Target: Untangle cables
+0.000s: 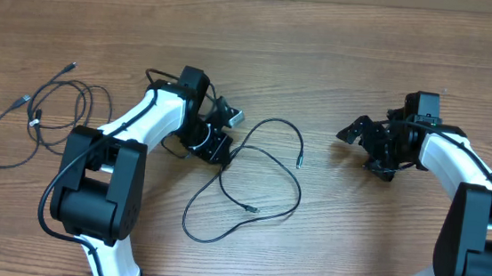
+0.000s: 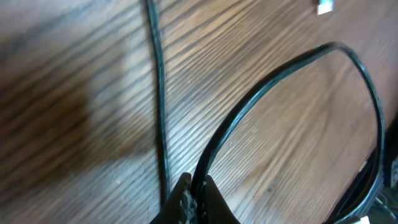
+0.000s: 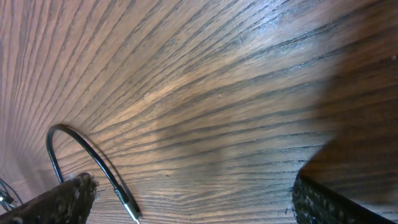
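Left jaws pinch one black cable (image 2: 249, 102); right jaws gape nearby.

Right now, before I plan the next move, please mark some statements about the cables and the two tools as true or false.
1. The left tool is shut on a black cable. True.
2. The right tool holds a cable. False: it is open and holds nothing.
3. Another bunch of cables lies at the left side, apart from both tools. True.
4. The black cable is wound in a tight coil. False: it lies in wide loose loops on the wooden table.
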`<state>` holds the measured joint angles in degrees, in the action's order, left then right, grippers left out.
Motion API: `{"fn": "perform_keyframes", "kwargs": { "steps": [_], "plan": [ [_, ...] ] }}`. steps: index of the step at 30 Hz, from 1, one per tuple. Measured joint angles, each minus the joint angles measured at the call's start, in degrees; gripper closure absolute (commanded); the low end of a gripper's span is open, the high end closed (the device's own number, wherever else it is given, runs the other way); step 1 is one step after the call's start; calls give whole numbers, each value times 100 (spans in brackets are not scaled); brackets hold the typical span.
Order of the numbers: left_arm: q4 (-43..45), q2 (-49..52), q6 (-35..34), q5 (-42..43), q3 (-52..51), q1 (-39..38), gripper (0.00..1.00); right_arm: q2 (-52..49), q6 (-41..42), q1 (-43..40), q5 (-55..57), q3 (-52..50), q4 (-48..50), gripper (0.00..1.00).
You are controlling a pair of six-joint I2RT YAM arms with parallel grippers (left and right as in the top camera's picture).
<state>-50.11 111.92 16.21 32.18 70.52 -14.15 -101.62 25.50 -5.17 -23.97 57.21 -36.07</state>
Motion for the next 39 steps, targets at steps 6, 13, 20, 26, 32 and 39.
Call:
{"fn": "perform_keyframes", "kwargs": {
  "steps": [6,13,20,26,32,39],
  "plan": [
    [-474,0,-798,-446,0,0,90,0,2,0,0,0,0,0],
    [-793,2,-1436,-1060,0,0,80,0,0,0,-2,0,0,0],
    [-859,2,-1711,-1379,-11,-70,39,0,-2,0,-2,0,-4,0],
    [-807,2,-1759,-1458,-11,-363,31,0,0,0,-2,0,-2,0],
    [-809,-7,-1930,-2039,-7,-811,41,0,0,0,-4,0,-2,0],
    [-649,-7,-2409,-2780,-11,-1239,61,0,-2,0,-2,0,0,0]
  ]
}}
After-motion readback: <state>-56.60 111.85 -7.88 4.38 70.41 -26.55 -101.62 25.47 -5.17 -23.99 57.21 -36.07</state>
